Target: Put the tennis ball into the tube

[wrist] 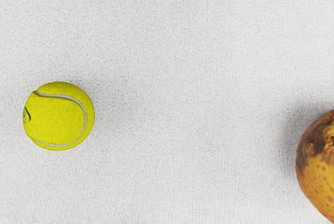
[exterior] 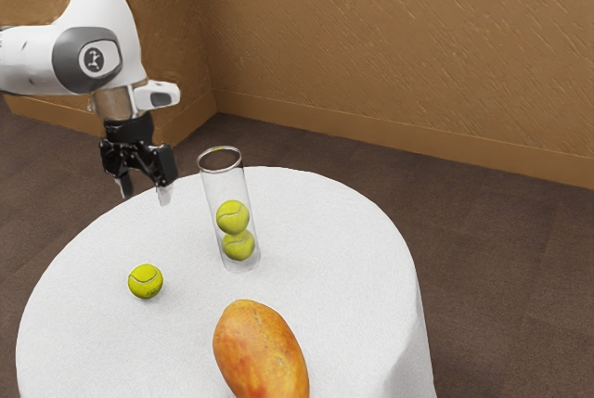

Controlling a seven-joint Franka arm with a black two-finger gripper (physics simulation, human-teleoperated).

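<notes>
a white robot arm (exterior: 37,59) reaches in from the exterior view's left, ending in a black gripper (exterior: 145,193) that points downward, higher than the loose ball and touching none of the things on the table. its two fingers stand wide apart with nothing between them, so it has hold of nothing. the round table (exterior: 343,259) wears a white cloth that drapes over its edge. the loose tennis ball (exterior: 146,281), bright yellow-green with a pale curved seam, lies on the cloth toward the table's edge at the exterior view's left, outside the tube and apart from it. the clear tube (exterior: 225,175) stands upright nearer the table's far edge, its round rim open at the top. inside it are two more tennis balls, an upper ball (exterior: 233,217) directly above a lower ball (exterior: 238,246). a large orange and yellow fruit (exterior: 260,352) lies toward the table's near edge, apart from both the loose ball and the tube. the wrist view looks down on the loose ball, part of the tube and part of the fruit, whose skin has dark brown blotches and small spots. behind the table are a brown floor (exterior: 492,250) and a textured tan wall (exterior: 390,45).
</notes>
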